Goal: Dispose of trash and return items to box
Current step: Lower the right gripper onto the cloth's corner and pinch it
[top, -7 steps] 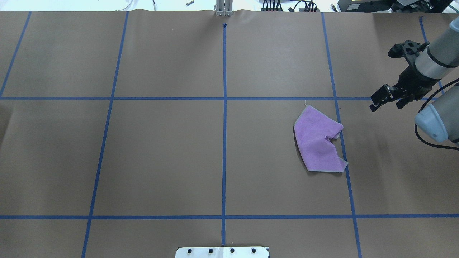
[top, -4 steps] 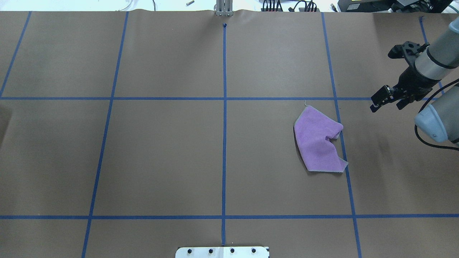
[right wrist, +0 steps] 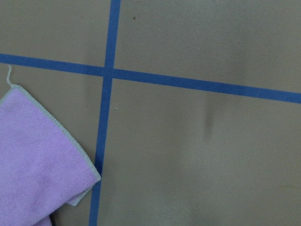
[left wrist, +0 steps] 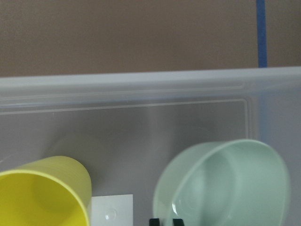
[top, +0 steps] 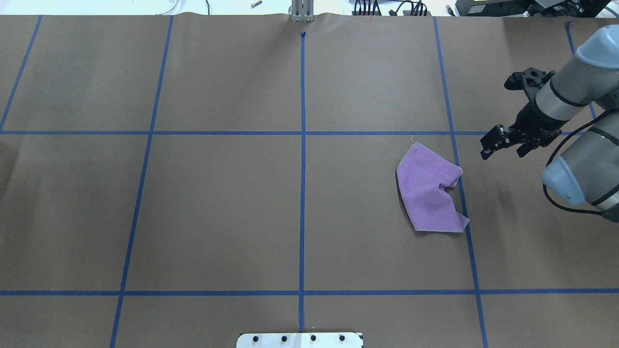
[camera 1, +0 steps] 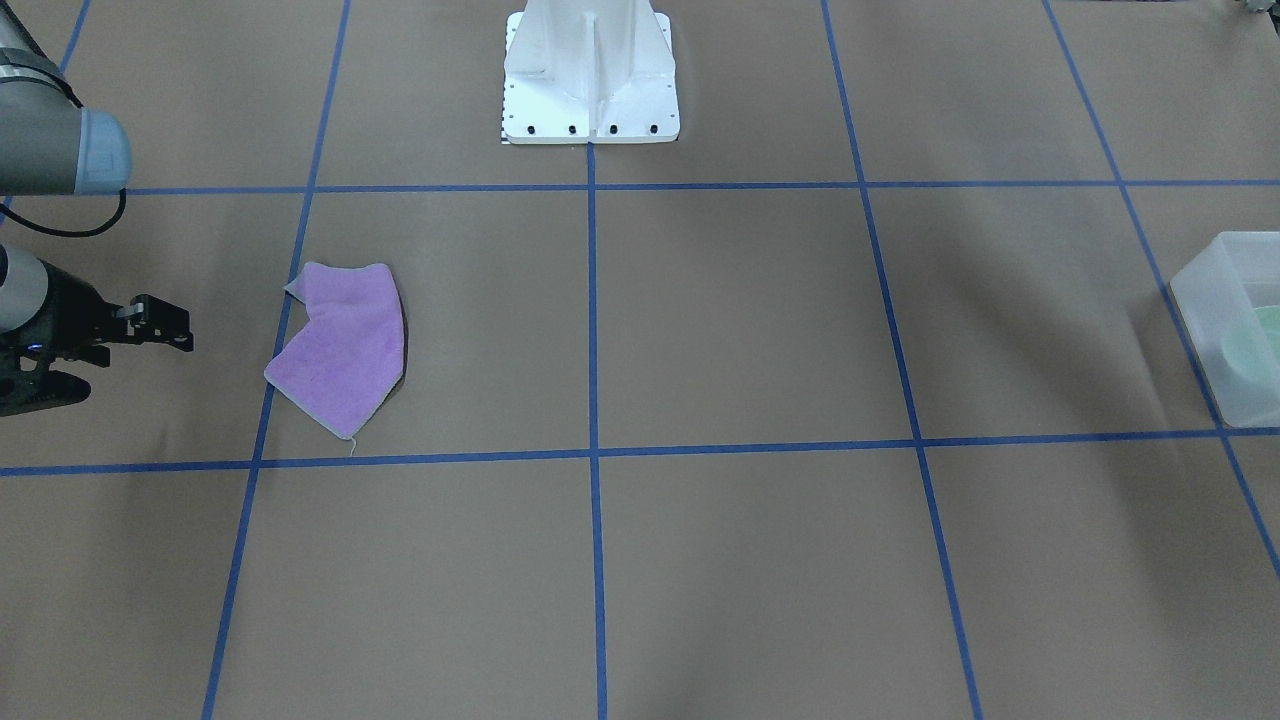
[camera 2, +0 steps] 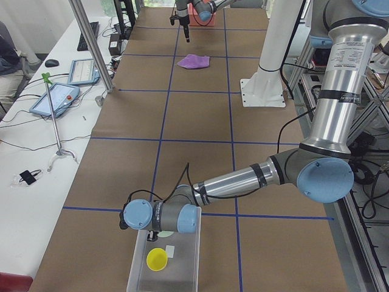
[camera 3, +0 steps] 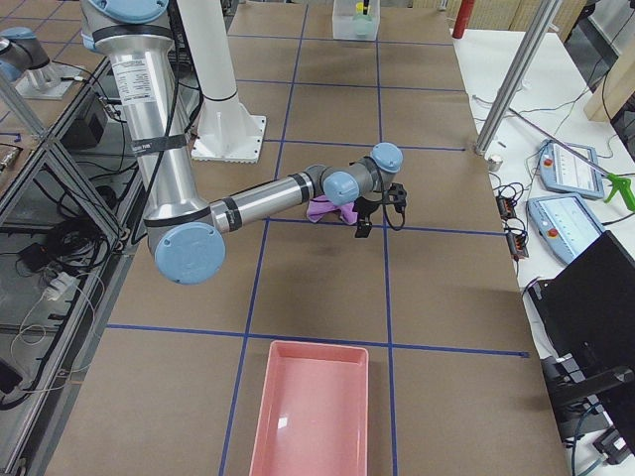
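Note:
The frosted-white box (camera 1: pixel 1200 290) stands at the table's end on my left side, also in the exterior left view (camera 2: pixel 137 267). The mint-green bowl (left wrist: pixel 225 183) and the yellow cup (left wrist: pixel 42 193) are inside it, side by side. My left gripper (left wrist: pixel 164 221) reaches down into the box, its fingertips opening above the bowl's near rim. The bowl also shows in the front-facing view (camera 1: pixel 1252 348), the cup in the exterior left view (camera 2: pixel 157 260). My right gripper (top: pixel 491 143) is open and empty, hovering above the table just beyond the far right of a purple cloth (top: pixel 428 191).
The purple cloth (camera 1: pixel 340 345) lies crumpled across a blue tape line. A pink tray (camera 3: pixel 308 416) sits at the table's end on my right side. The white robot base (camera 1: pixel 590 80) stands at the near middle edge. A white label (left wrist: pixel 110 212) lies on the box floor.
My right gripper has moved left, closer to the purple cloth. The cloth has not moved.

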Controlling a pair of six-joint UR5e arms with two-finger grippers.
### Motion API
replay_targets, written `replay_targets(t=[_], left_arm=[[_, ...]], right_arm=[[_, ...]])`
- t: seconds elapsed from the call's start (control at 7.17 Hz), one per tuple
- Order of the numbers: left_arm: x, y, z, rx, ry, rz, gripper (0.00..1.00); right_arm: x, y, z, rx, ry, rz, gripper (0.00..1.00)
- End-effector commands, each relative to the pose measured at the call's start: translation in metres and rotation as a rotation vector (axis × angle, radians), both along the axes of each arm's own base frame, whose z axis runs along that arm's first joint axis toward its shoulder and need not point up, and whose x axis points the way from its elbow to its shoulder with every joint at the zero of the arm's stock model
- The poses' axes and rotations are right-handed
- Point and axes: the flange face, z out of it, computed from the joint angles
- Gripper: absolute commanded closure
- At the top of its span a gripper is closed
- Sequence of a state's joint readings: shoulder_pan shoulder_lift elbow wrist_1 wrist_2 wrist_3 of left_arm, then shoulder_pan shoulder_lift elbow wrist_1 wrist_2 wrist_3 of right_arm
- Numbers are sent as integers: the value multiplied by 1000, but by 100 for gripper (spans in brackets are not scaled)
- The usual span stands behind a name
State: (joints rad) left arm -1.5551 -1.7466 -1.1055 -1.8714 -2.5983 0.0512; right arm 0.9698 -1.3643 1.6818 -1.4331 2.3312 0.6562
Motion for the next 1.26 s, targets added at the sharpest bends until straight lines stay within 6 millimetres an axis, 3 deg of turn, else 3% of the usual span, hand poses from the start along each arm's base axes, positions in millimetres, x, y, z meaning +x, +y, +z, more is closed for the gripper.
replay_targets(t=[0.0,0.14,0.28,0.42,0.7,0.84,1.12], left_arm=[[1,-35,-90,-44,-3,-1,8],[4,-47,-122,-71,-4,-33,8],[29,-46,-149,-90,-5,-38,7],[34,-45,-154,-85,-22,-38,7],[34,-46,-157,-79,-22,-39,6],[34,-46,-157,-77,-22,-38,6],[34,-42,-154,-68,-21,-35,6]], right_arm=[[-54,23,-26,-79,-33,95,0],[-74,34,-32,-117,-27,108,0],[-81,39,-39,-135,-27,122,0],[-92,39,-53,-172,-34,152,0],[-99,41,-55,-198,-30,167,0],[-103,39,-66,-217,-35,196,2],[-116,45,-66,-235,-5,248,38]])
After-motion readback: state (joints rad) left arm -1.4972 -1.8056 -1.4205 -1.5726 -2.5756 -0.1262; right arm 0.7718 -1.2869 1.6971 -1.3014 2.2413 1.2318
